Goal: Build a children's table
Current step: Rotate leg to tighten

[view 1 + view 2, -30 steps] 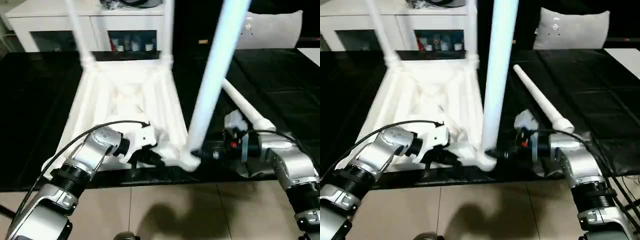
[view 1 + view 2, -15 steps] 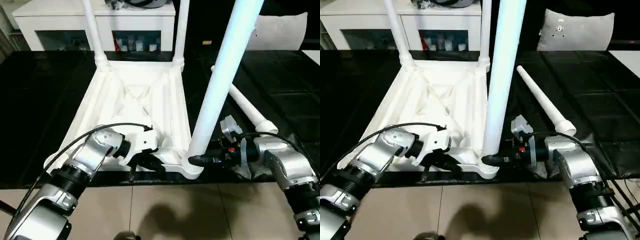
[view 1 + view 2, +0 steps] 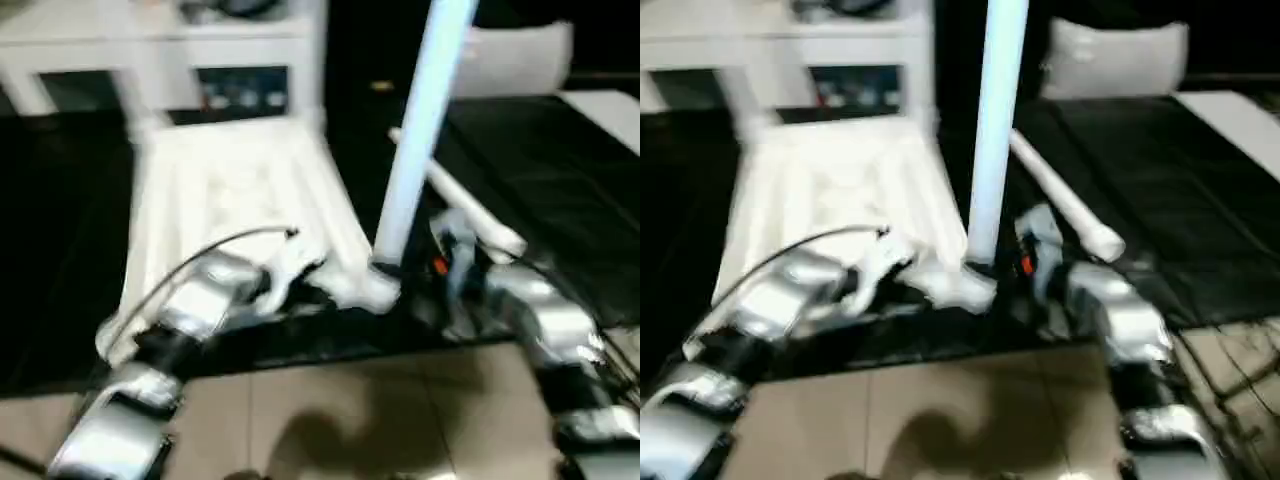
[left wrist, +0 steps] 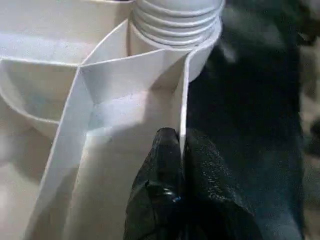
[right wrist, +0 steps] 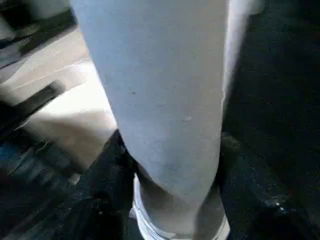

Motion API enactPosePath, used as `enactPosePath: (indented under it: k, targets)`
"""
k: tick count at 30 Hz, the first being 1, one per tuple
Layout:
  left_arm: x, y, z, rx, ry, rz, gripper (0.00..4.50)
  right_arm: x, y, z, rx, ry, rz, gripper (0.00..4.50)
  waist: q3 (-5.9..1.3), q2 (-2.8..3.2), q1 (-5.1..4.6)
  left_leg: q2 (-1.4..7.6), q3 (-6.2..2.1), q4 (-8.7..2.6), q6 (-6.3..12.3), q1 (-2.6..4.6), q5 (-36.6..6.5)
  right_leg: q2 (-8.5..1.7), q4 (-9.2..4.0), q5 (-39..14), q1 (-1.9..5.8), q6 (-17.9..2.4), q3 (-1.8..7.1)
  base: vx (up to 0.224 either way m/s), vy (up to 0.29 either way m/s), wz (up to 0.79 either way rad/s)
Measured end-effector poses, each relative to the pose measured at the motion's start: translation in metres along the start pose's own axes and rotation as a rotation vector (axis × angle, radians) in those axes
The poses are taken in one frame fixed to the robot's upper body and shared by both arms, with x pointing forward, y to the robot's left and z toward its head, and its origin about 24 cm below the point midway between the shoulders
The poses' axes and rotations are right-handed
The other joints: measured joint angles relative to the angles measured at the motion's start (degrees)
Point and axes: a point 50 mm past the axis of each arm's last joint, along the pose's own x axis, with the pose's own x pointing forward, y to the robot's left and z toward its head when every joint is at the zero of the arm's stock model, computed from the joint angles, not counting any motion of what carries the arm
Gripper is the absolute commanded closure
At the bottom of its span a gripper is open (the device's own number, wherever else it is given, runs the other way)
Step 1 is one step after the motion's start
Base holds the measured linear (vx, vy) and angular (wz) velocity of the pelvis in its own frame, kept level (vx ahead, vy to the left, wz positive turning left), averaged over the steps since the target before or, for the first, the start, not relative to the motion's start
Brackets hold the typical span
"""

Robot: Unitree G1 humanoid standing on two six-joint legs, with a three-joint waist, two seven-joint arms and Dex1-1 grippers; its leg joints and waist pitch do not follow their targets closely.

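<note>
Third leg going into the upturned tabletop; one leg left to fit.

On the tabletop [image 3: 235, 190], two far-corner legs stand; the right gripper [image 5: 165, 200] clasps the third leg [image 3: 418, 130] at the near socket [image 4: 175, 30], the left gripper [image 4: 172, 165] pinches the rim beside it, and the fourth leg [image 3: 460, 210] lies just beyond.

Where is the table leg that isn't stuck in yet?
The loose leg lies flat on the black work table, on the robot's right, just behind the right gripper.
</note>
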Motion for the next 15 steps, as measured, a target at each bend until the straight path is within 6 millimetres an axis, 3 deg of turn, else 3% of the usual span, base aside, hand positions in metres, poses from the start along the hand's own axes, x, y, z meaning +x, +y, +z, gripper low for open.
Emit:
enactPosePath:
  k: [4,5,6,15]
  targets:
    - [0.021,-0.004,0.014,-0.052,-0.040,0.117,4.50,0.012,-0.005,0.006,-0.007,-0.041,-0.191,2.46,-0.05,0.08,0.04,-0.04,0.00,-0.24,0.04,-0.06,0.0,0.00,0.01,0.3,-0.10,-0.3,0.00,0.000,0.000,0.00]
    - [0.023,-0.005,0.015,-0.055,-0.045,0.124,4.50,0.012,-0.005,0.006,-0.006,-0.051,-0.202,1.94,-0.10,0.16,0.14,-0.04,0.00,-0.28,0.13,-0.06,-0.1,0.00,0.01,0.3,-0.10,-0.3,-0.02,0.000,0.000,0.00]
    - [0.024,-0.005,0.016,-0.054,-0.049,0.128,4.50,0.013,-0.005,0.006,-0.005,-0.059,-0.208,1.81,-0.14,0.27,0.25,-0.04,0.01,-0.35,0.21,-0.06,-0.1,0.00,-0.01,0.2,-0.11,-0.2,-0.02,0.000,0.000,0.00]
    - [0.028,-0.005,0.019,0.017,-0.057,0.149,4.50,0.006,-0.004,0.001,0.000,-0.113,-0.240,1.20,-0.14,0.56,1.12,-0.04,0.01,-0.45,0.44,-0.07,0.0,0.00,-0.02,0.1,-0.16,-0.3,-0.07,0.000,0.000,0.00]
